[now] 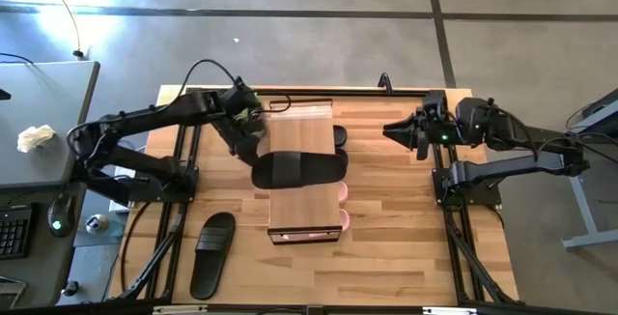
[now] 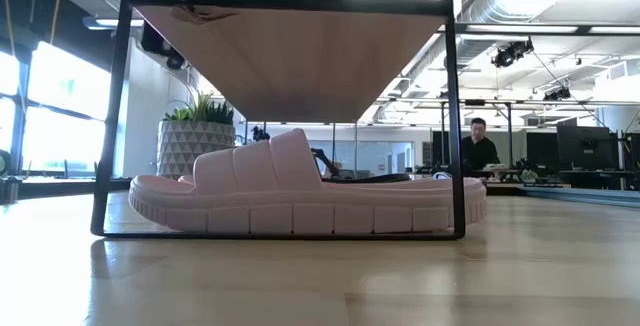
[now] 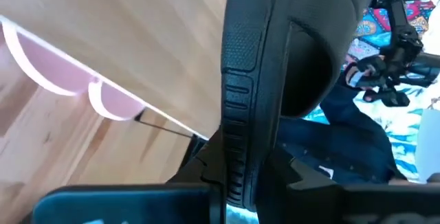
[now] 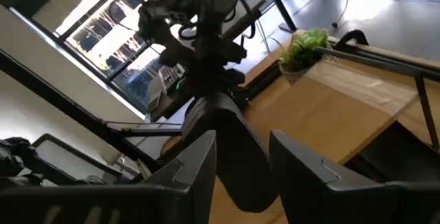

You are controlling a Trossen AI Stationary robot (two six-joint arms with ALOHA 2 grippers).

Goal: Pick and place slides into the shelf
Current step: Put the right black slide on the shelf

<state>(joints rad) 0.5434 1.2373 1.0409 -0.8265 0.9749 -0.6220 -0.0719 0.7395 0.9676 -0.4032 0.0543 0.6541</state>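
1. Your left gripper [image 1: 259, 151] is over the shelf's [image 1: 301, 131] left edge, fingers clamped on a black slide [image 1: 299, 169] that lies crosswise over the top plank.
2. Your right gripper [image 1: 394, 131] waits well apart at the bench's [image 1: 406, 247] right side, fingers spread and holding nothing.
3. Pink slides [image 1: 344, 207] poke out from the lower tier on the right; the low view shows one [image 2: 300, 196] sitting under the plank.
4. Another black slide [image 1: 212, 254] lies on the bench near the front left corner, untouched.
5. A further black one [image 1: 340, 136] peeks out from the shelf's right edge.
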